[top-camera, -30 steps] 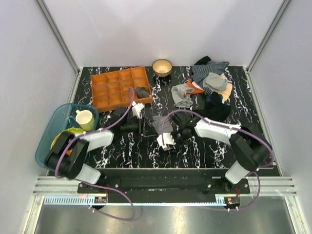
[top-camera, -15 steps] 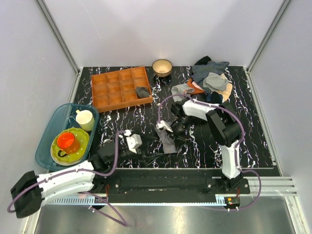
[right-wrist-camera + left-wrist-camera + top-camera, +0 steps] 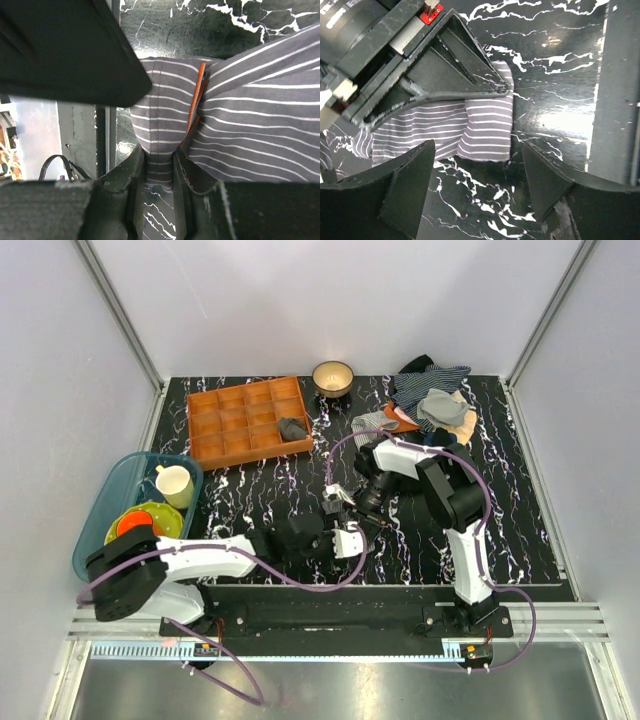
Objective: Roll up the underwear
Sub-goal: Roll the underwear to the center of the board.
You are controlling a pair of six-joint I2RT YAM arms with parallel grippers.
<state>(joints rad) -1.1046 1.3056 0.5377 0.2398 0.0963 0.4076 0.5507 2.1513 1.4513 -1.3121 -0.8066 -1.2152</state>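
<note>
- Two arms meet at the front middle of the table, where the underwear lies on the marble top with a fold line across it.
- Right fingers are clamped on a pinch of the striped cloth at its edge. An orange tag shows in a crease just beside the pinch.
- Left fingers are spread wide apart and grip nothing, and the underwear shows between their tips. Whether they touch the table cannot be told.
- Orange tray sits at the back left, with a dark cloth in a compartment on its right side. A bowl stands near its back right corner.
- Clothes pile lies at the back right.
- Blue tub at the left edge holds a cup.
</note>
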